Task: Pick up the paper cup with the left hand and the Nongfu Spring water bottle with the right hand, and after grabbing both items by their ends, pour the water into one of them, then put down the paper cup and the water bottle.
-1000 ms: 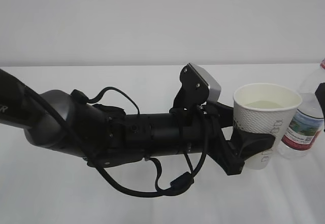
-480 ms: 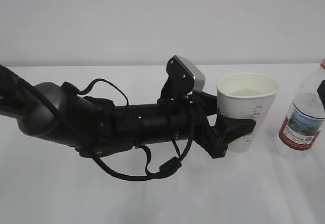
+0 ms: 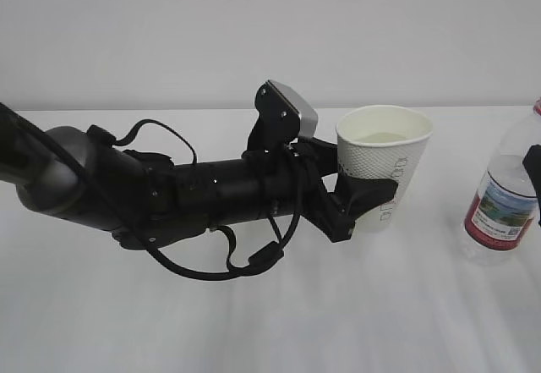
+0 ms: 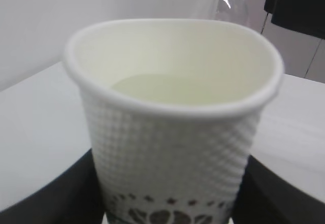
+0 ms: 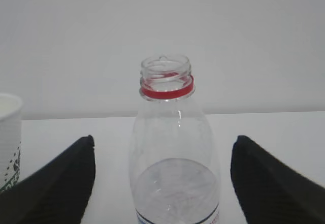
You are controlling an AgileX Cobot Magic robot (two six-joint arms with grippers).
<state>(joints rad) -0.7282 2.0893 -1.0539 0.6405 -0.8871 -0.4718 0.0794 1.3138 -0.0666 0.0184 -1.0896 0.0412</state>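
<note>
Since a second ago our left gripper [image 3: 365, 200] has carried the paper cup [image 3: 382, 163] leftward, away from the water bottle [image 3: 505, 200]; we clamp the cup upright, water [image 4: 177, 89] inside. Our right gripper [image 5: 162, 183] stands open around the uncapped bottle on the table [image 3: 270, 322].

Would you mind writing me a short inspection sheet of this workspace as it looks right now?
Surface: white table, bare where visible.
Paper cup: upright, held in the left gripper, water inside.
Water bottle: standing upright at the right edge, uncapped, partly filled.
Clutter: nothing seen.
Left gripper: shut on the cup's lower half.
Right gripper: open, jaws either side of the bottle, apart from it.
Cables: loose black cable hanging under the left arm.
Surroundings: plain white wall.
</note>
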